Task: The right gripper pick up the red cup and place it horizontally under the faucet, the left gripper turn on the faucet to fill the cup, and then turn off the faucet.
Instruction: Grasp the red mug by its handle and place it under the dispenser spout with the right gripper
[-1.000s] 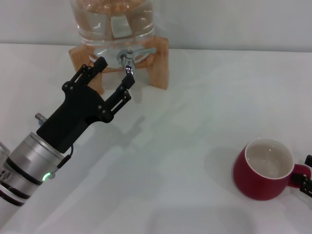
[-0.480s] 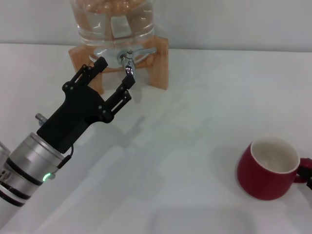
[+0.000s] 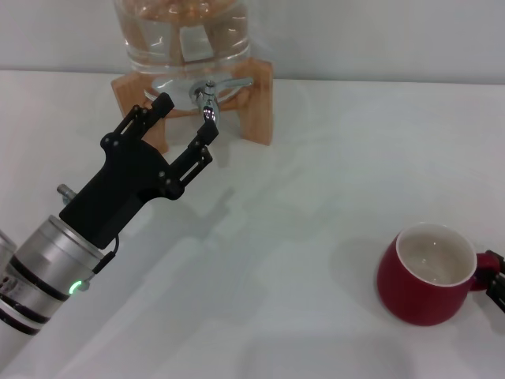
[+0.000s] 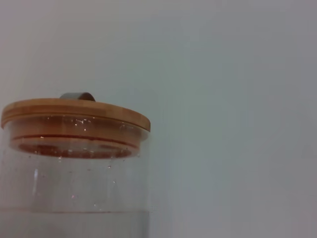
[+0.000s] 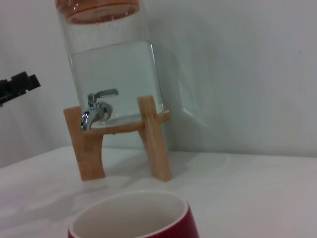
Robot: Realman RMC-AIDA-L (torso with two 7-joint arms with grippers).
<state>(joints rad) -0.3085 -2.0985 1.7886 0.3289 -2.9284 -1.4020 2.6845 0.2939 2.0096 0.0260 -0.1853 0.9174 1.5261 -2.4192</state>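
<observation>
The red cup (image 3: 424, 276) stands upright on the white table at the front right, white inside, its handle toward the right edge. My right gripper (image 3: 497, 288), a small black claw mostly cut off by the view's edge, is at the handle and seems shut on it. The cup's rim also shows in the right wrist view (image 5: 133, 215). The chrome faucet (image 3: 207, 96) sits on the clear water jar (image 3: 181, 31) in a wooden stand (image 3: 256, 103). My left gripper (image 3: 186, 116) is open, its fingers (image 3: 203, 142) close in front of the spout and not touching it.
The jar's wooden lid (image 4: 74, 111) shows at the left of the left wrist view. In the right wrist view the faucet (image 5: 96, 106) and the stand (image 5: 153, 144) are far behind the cup, with a left finger tip (image 5: 17, 84) beside them. Bare white table (image 3: 316, 197) lies between cup and jar.
The cup shifted slightly right half a second ago; now it is still upright and slightly further left. The left arm has not moved.
</observation>
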